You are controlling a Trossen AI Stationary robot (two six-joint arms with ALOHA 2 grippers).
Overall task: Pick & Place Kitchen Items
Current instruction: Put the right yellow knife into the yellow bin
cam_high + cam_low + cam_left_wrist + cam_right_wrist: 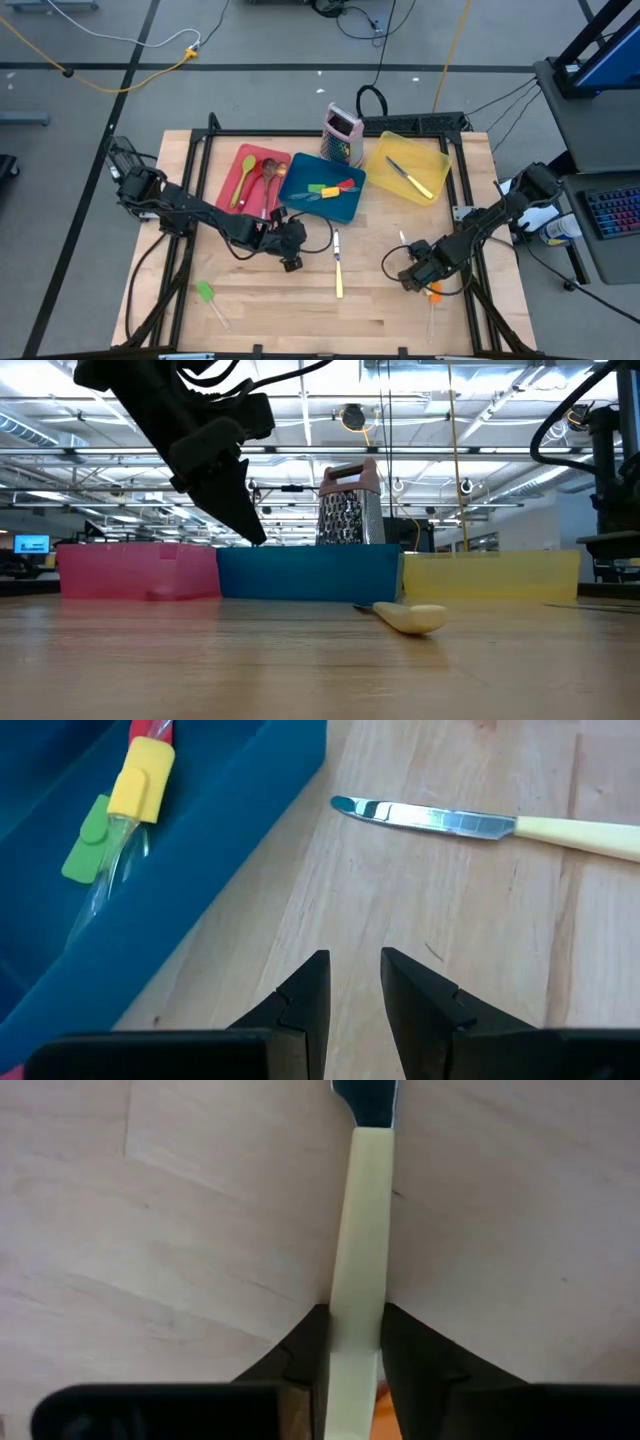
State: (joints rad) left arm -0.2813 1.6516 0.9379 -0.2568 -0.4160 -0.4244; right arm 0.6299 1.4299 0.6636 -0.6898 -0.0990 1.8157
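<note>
No text, label, brand, number or sign can be read on anything in these views.

Pale wooden table point(300, 310). At twelve o'clock sit a red tray point(232, 170), a blue tray point(345, 205) and a yellow tray point(385, 152). A silver grater point(341, 135) has a pink top. A cream-handled knife point(338, 265) lies centrally; a green spatula point(206, 292), handle perhaps clear, lies at seven o'clock.

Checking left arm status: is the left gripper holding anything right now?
No. In the left wrist view the left gripper has bare wood between its fingers; the knife lies ahead, untouched.
</note>
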